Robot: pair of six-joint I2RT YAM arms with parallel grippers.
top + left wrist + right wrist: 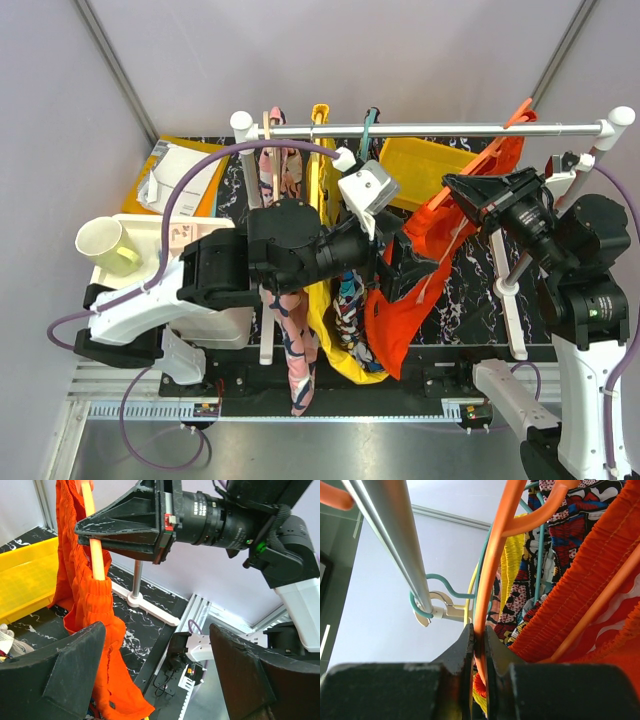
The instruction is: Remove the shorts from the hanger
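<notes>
Shorts (400,300) hang from the hanger (487,580) just beside the left finger of the left claw (157,647), which gapes wide; the right claw (479,635) is pinched onto the hanger's arm. A tug on the bunched waistband could drag the hanger through that pinch.

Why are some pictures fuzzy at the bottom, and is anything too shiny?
Right wrist view: the dark fingers sit too close, so they blur, and the metal rail carries a bright glare streak. Left wrist view: its fingers are soft too; the shorts look sharp. Top view: evenly lit.
</notes>
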